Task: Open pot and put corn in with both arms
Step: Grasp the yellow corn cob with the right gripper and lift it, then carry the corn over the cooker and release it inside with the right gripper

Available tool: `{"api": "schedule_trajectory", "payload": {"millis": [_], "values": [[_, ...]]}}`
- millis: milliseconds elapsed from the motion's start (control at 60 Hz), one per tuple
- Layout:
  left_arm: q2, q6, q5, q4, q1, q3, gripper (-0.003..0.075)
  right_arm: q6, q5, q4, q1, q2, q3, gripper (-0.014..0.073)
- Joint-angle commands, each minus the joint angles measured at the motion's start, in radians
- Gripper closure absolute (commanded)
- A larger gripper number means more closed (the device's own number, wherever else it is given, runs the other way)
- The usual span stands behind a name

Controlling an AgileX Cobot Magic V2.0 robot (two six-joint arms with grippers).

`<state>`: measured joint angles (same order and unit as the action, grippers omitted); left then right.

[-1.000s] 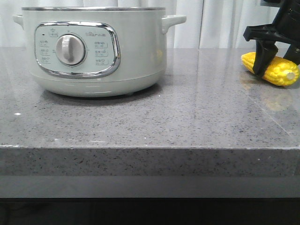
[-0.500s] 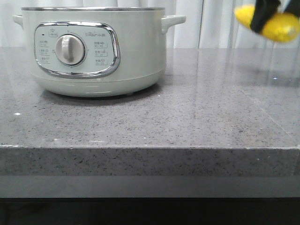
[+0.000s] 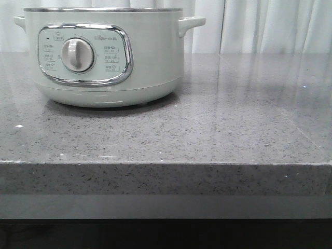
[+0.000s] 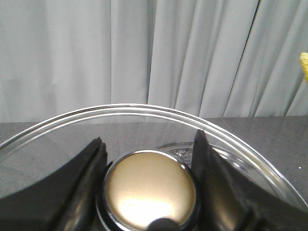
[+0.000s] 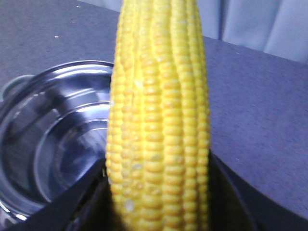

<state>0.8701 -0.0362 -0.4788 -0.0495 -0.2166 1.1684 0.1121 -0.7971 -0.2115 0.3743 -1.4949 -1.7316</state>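
The pale grey-green pot (image 3: 104, 57) stands at the back left of the counter in the front view, where neither gripper shows. In the left wrist view my left gripper (image 4: 149, 144) is shut on the gold knob (image 4: 150, 190) of the glass lid (image 4: 130, 108), and a sliver of corn (image 4: 304, 65) shows at the picture's edge. My right gripper (image 5: 158, 163) is shut on the yellow corn (image 5: 159, 120), which fills the middle of the right wrist view. Below and beside the cob lies the pot's open steel bowl (image 5: 53, 139).
The grey speckled counter (image 3: 218, 129) stretches right of the pot, with its front edge (image 3: 166, 164) near the camera. White curtains (image 3: 259, 26) hang behind.
My right gripper lifted the corn off the counter at the right, upward and out of the front view. The pot has not moved.
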Motion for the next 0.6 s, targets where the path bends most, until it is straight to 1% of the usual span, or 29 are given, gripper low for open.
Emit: {"api": "schedule_trajectory", "payload": {"millis": [0, 167, 333, 433, 583], "values": [[-0.012, -0.005, 0.172, -0.008, 0.001, 0.040, 0.0513, 0.021, 0.101, -0.026, 0.062, 0.011, -0.050, 0.0246], [-0.012, -0.005, 0.183, -0.008, 0.001, 0.040, 0.0513, 0.027, 0.207, -0.026, 0.151, -0.067, -0.081, 0.0246], [-0.012, -0.005, 0.183, -0.008, 0.001, 0.040, 0.0513, 0.028, 0.261, -0.027, 0.214, -0.159, -0.120, 0.0246], [-0.012, -0.005, 0.183, -0.008, 0.001, 0.040, 0.0513, 0.034, 0.265, -0.027, 0.234, -0.208, -0.135, 0.0246], [-0.012, -0.005, 0.182, -0.008, 0.001, 0.040, 0.0513, 0.055, 0.262, -0.018, 0.237, -0.274, -0.135, 0.0246]]}}
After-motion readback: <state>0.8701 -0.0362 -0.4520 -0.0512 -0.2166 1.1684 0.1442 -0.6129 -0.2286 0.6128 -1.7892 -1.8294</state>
